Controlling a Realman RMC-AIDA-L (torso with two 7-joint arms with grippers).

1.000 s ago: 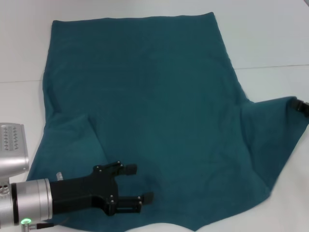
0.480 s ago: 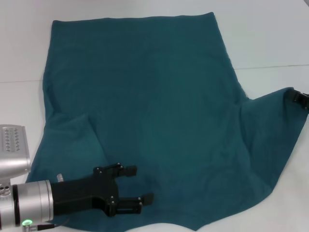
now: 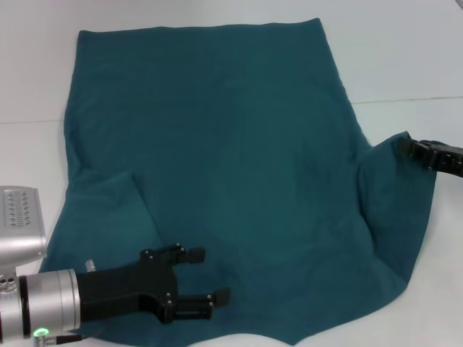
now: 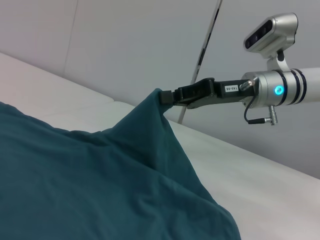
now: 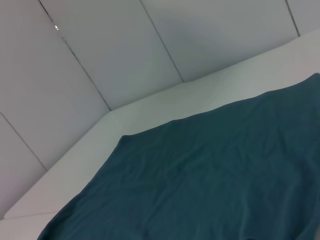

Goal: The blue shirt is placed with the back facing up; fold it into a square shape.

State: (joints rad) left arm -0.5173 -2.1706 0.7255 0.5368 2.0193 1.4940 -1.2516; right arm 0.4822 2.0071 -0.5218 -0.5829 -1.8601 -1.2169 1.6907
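From the head camera I see the blue shirt (image 3: pixel 217 173) spread flat over the white tabletop (image 3: pixel 405 58), reaching away from my left claw (image 3: pixel 213 276), which hovers over the near collar end with its fingers parted wide and nothing between them. My right claw (image 3: pixel 405 148) is at the shirt's right sleeve, pinched shut on the sleeve tip, with the cloth just below it pulled into a raised fold. On the left wrist camera, the right claw (image 4: pixel 165 96) sits well beyond the fabric in front, gripping a peak of the blue shirt (image 4: pixel 100 175) lifted clear of the tabletop (image 4: pixel 280 185); a small white label on that arm carries print I can't read, and a blue-lit ring glows further back. The right wrist camera shows only the blue shirt (image 5: pixel 210 175) lying on the tabletop (image 5: pixel 90 150), the claw's own fingers out of sight.
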